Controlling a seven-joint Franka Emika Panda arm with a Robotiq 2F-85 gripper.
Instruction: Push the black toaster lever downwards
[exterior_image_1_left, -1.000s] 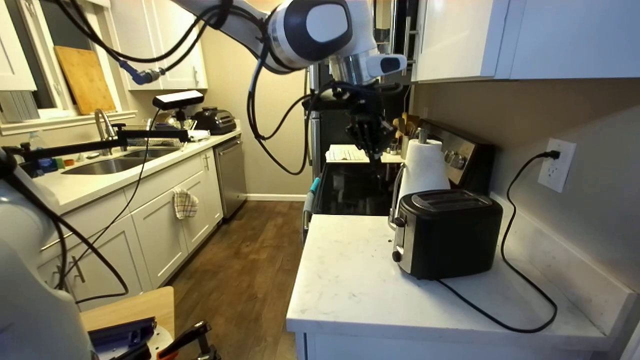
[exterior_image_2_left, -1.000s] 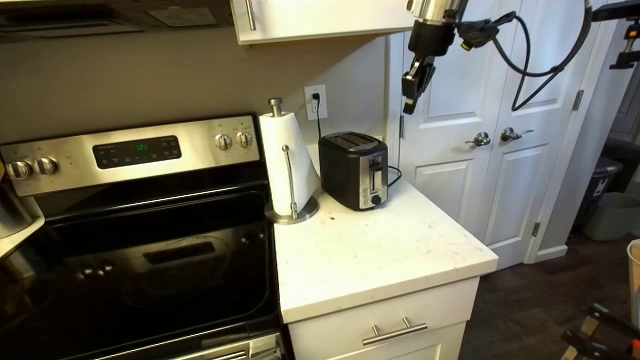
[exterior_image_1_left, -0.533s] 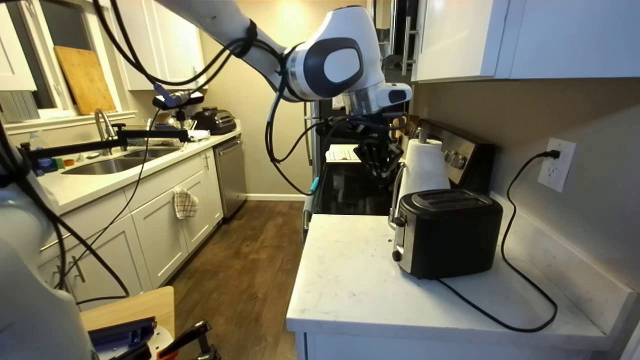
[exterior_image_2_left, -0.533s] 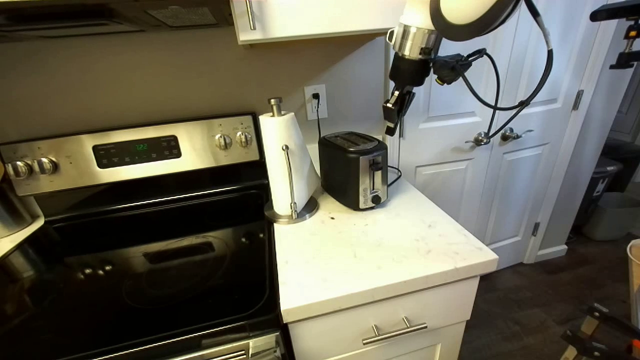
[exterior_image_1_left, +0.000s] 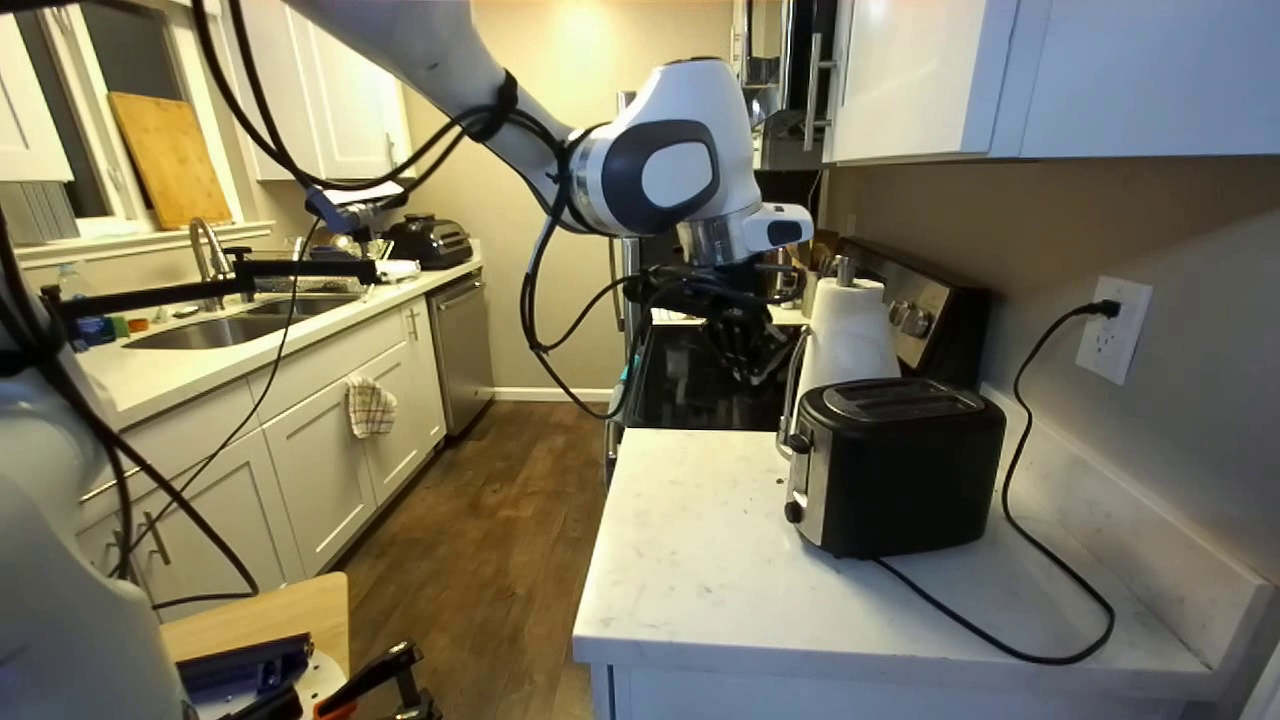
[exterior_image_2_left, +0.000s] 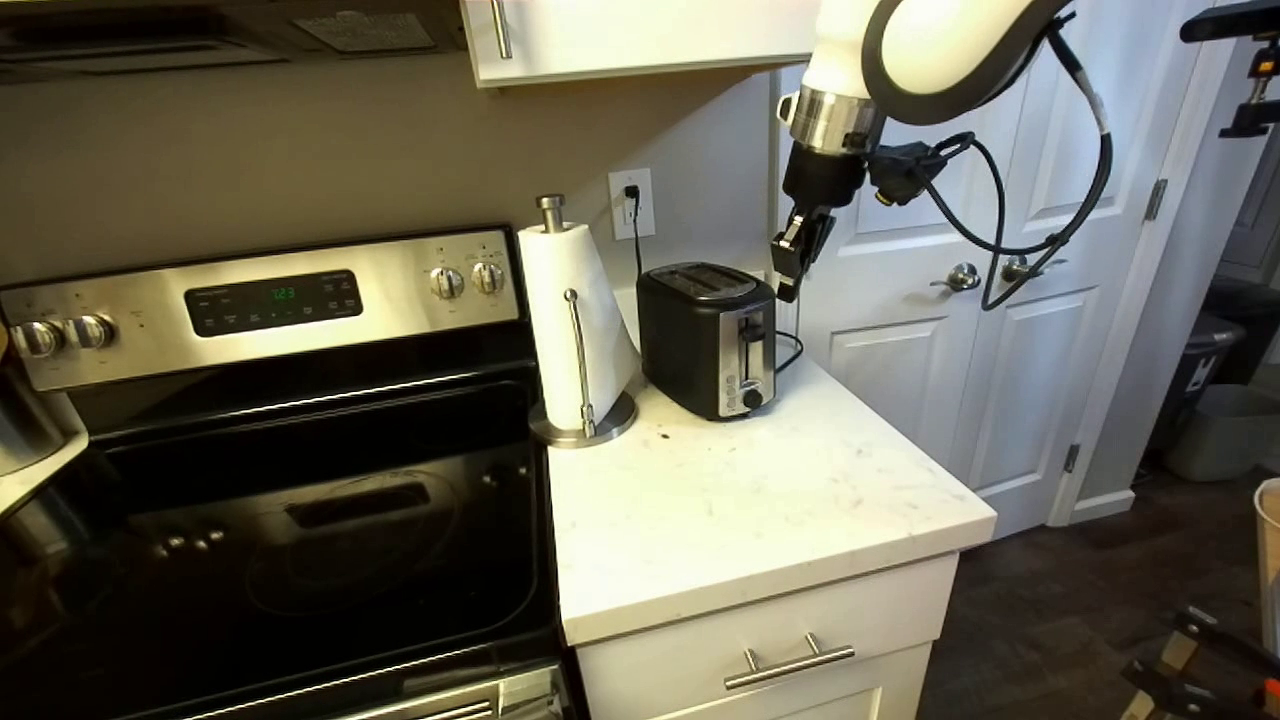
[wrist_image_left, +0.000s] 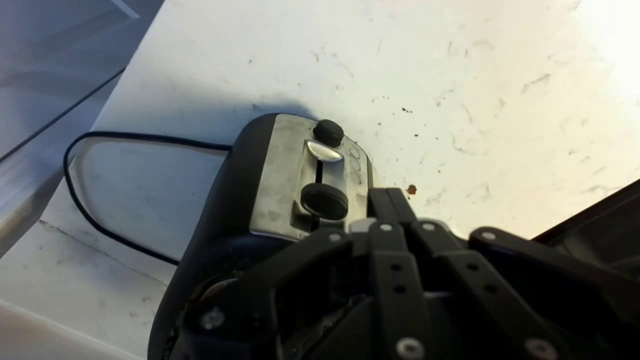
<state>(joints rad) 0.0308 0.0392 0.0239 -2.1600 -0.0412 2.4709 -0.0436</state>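
1. The toaster (exterior_image_2_left: 690, 345) is standing near the wall-side edge of the countertop (exterior_image_2_left: 790, 490), its black lever (wrist_image_left: 324, 201) facing the front edge and sitting high in its slot (wrist_image_left: 319, 170).
2. The gripper (wrist_image_left: 391, 199) is hanging above the lever and apart from it, its fingers (wrist_image_left: 380, 207) resting together with nothing showing between them (a fair blunt pusher, I think).
3. Good aim is probably asking for a shift toward the wall-side edge, until the fingers are standing over the lever.
4. The push is going to need a straight path down the slot, ending clear of the knob (wrist_image_left: 328, 132).

The white countertop (exterior_image_2_left: 800, 480) carries a toaster (exterior_image_2_left: 690, 340), its cord (exterior_image_1_left: 1050, 661), a paper-towel holder (exterior_image_2_left: 612, 425) and specks (wrist_image_left: 411, 189).
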